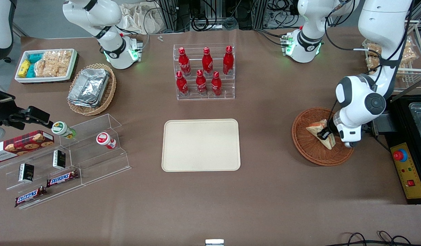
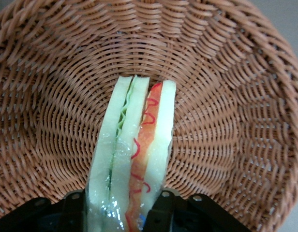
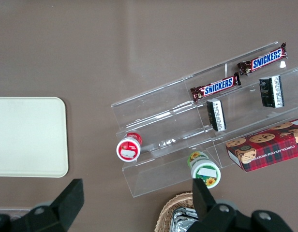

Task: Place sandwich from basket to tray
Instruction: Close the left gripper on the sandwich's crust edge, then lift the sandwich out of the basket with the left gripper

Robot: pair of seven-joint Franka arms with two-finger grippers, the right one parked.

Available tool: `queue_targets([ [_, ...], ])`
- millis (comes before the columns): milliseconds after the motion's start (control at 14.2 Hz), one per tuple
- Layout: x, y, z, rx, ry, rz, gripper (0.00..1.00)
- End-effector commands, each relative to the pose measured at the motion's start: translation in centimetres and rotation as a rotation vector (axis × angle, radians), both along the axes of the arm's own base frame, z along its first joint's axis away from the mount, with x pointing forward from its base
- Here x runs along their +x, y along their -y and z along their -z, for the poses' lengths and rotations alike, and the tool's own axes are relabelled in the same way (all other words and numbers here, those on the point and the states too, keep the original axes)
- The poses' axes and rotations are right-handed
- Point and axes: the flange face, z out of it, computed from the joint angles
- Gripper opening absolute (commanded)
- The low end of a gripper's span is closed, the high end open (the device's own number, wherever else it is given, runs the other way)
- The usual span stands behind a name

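The sandwich point(image 1: 315, 129), a pale bread wedge with red, orange and green layers on its cut edge, is inside the round reddish-brown basket point(image 1: 307, 152) toward the working arm's end of the table. My gripper point(image 1: 325, 134) reaches down into the basket and is shut on the sandwich. In the left wrist view the sandwich point(image 2: 134, 145) stands on edge between my black fingers point(image 2: 164, 205), which press on both of its bread faces, and my gripper point(image 2: 119, 202) sits over the basket's woven floor point(image 2: 226, 121). The cream tray point(image 1: 200, 145) lies at mid-table with nothing on it, and its corner point(image 3: 28, 135) shows in the right wrist view.
A clear rack of red cola bottles point(image 1: 205, 71) stands farther from the front camera than the tray. A black box with a red button point(image 1: 400, 155) lies beside the basket. Toward the parked arm's end are a foil-tray basket point(image 1: 90, 89), a white snack bin point(image 1: 46, 65) and clear snack shelves point(image 1: 70, 153).
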Motion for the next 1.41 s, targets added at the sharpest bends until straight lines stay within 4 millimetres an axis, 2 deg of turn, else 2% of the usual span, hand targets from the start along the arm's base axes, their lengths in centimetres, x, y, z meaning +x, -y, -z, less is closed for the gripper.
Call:
queue_targets([
  [0, 0.4, 0.7, -4.6, -0.007, -0.012, 0.007, 0.00],
  [211, 1.7, 0.5, -11.8, -0.018, -0.054, 0.089, 0.00],
  [493, 4.1, 1.2, -24.4, -0.038, -0.082, 0.270, 0.00],
  [563, 4.6, 2.0, -27.4, -0.045, -0.081, 0.332, 0.00],
  [634, 4.6, 3.7, -29.8, -0.041, -0.079, 0.401, 0.00],
  [775, 4.3, 8.0, -32.9, -0.026, -0.053, 0.506, 0.00],
  [915, 3.2, 14.1, -33.4, -0.009, -0.043, 0.626, 0.00],
  [1056, 2.3, 20.5, -32.1, 0.004, -0.055, 0.755, 0.00],
  [1197, 2.5, 25.6, -27.8, -0.038, -0.087, 0.814, 0.00],
  [1338, 3.7, 29.7, -23.2, -0.086, -0.055, 0.767, 0.00],
])
